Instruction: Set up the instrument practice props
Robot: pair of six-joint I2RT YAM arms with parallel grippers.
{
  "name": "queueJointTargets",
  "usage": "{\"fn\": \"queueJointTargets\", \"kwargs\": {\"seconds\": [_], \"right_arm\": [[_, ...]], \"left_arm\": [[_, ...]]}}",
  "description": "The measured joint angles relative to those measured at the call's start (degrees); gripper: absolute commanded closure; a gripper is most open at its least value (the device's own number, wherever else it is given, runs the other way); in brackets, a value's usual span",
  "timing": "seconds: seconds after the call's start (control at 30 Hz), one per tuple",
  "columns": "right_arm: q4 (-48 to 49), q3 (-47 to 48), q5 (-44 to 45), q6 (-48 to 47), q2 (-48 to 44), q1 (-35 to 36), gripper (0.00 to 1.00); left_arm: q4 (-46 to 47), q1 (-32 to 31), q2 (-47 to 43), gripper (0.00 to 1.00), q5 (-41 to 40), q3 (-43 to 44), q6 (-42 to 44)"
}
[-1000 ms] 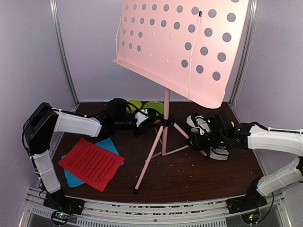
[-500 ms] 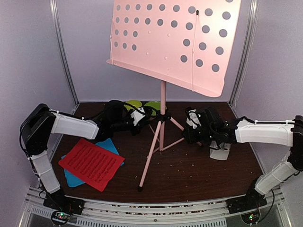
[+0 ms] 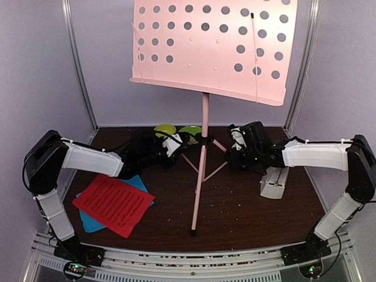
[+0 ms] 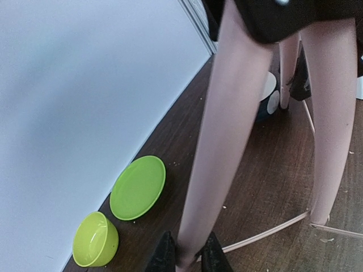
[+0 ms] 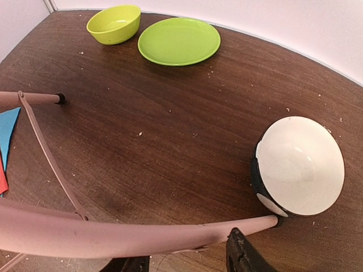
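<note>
The music stand (image 3: pixel 211 47) stands upright at the middle of the desk (image 3: pixel 247 217) on its tripod; the left claw (image 4: pixel 188 262) pinches one slim leg (image 4: pixel 227 130), while the right claw (image 5: pixel 187 262) is spread, another leg lying across its fingertips, seemingly ungripped. Stiff and light but top-heavy under that broad perforated tray, it probably tips easily; low on the legs or at the hub looks the safest hold.

There is one music stand (image 3: pixel 200 64). Left of it: one red page (image 3: pixel 113 202), one cyan page (image 3: pixel 136 180). Behind: one green bowl (image 5: pixel 114 24), one green plate (image 5: pixel 179 41). Right: one metronome (image 3: pixel 274 183), one white-and-dark bowl (image 5: pixel 299 165).
</note>
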Motion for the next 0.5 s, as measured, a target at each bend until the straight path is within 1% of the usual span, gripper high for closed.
{"fn": "queueJointTargets", "kwargs": {"seconds": [0.5], "right_arm": [[1.8, 4.2, -0.9, -1.9, 5.5, -1.8, 0.52]], "left_arm": [[0.4, -1.7, -0.2, 0.91, -6.4, -0.4, -1.6]]}}
